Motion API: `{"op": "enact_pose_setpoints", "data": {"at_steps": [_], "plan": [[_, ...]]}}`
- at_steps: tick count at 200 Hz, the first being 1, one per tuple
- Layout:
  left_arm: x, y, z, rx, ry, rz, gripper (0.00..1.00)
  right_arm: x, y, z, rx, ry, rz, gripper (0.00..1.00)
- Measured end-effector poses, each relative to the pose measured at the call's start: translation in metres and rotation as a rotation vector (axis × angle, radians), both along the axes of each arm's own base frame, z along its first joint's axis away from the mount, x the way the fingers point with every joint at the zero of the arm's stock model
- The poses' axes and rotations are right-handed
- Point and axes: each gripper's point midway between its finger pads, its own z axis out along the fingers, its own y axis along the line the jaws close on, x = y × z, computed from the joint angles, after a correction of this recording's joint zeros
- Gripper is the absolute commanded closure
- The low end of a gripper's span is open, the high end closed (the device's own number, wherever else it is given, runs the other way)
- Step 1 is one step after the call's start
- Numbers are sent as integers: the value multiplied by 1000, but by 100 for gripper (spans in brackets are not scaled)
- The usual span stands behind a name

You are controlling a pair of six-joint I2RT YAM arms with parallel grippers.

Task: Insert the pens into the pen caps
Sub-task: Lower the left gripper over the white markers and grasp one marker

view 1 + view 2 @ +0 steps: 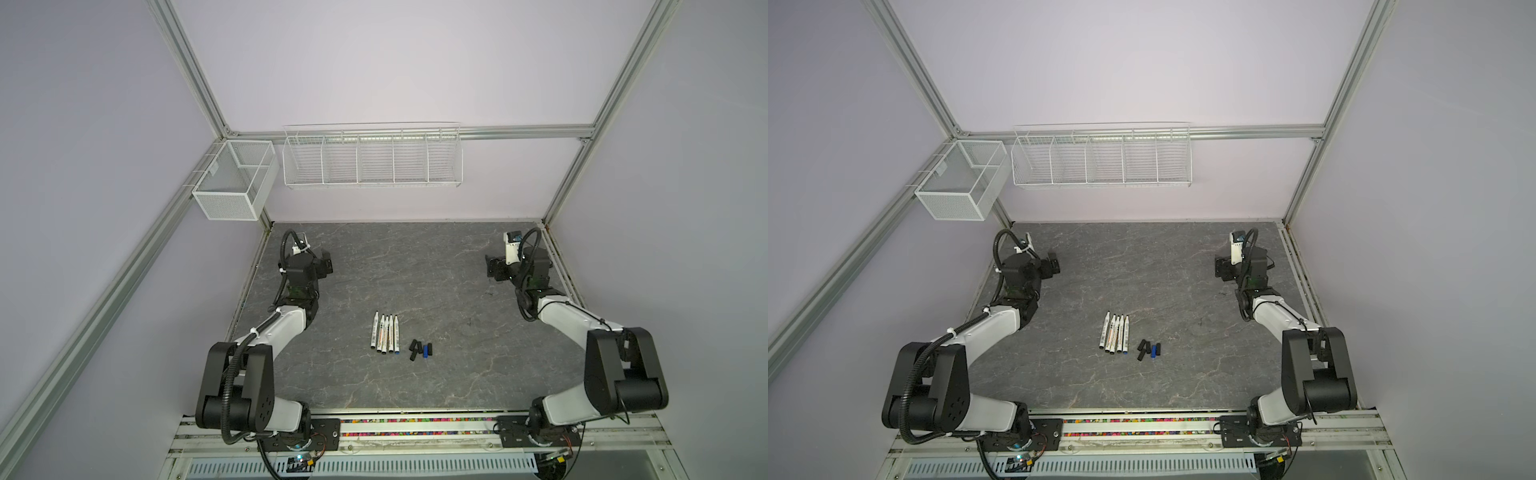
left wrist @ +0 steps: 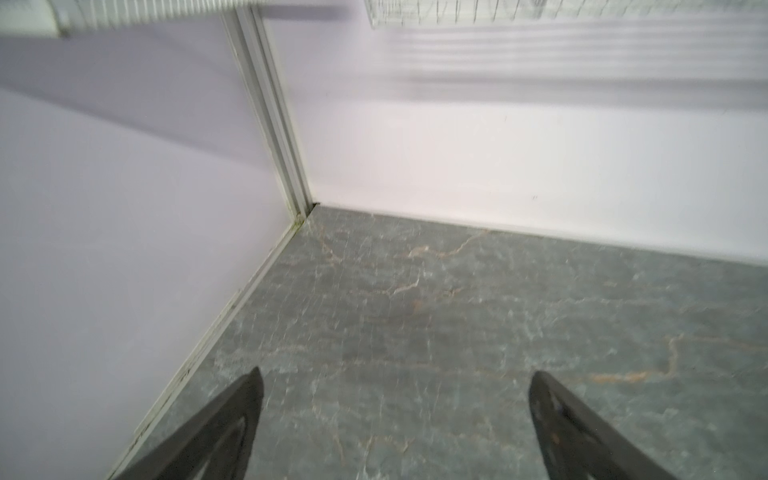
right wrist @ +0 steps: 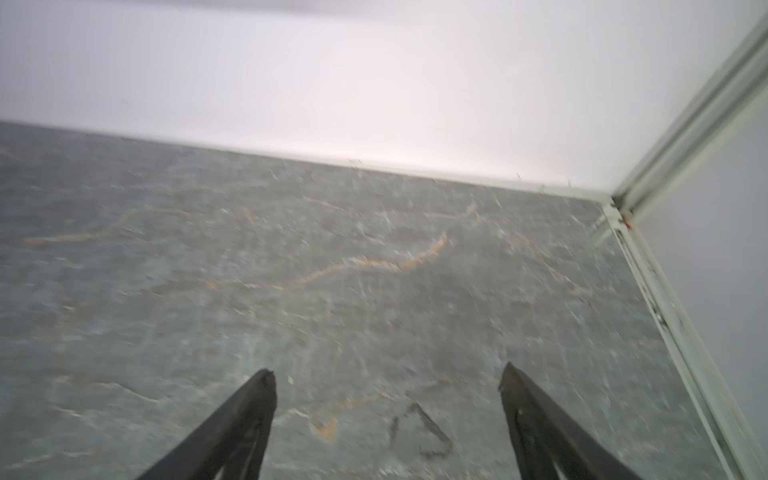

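Left end effector (image 2: 395,376) and right end effector (image 3: 386,370) are spread, empty; the pens (image 1: 385,334), lower centre, are best gripped mid-barrel.

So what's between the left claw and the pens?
Nothing: just bare table between the left gripper and the pens, seen in both top views.

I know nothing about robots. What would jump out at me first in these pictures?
First, the five white pens lying side by side in the middle of the grey table, with a small cluster of caps, one blue, just right of them. The left arm and right arm flank them, the left pincer and right pincer open and empty near the far corners. A white wire rack hangs on the back wall.
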Motion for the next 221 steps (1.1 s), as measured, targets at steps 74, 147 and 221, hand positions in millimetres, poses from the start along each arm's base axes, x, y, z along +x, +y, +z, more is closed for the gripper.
{"op": "enact_pose_setpoints", "data": {"at_steps": [74,147,221], "plan": [[-49,-123,-59,-183,344,-259,3,3,119,11,59,105,103,6],[-147,-195,-130,-174,693,-472,14,6,133,20,74,98,121,8],[-169,-186,-152,-182,792,-454,35,2,140,4,73,146,123,18]]}}
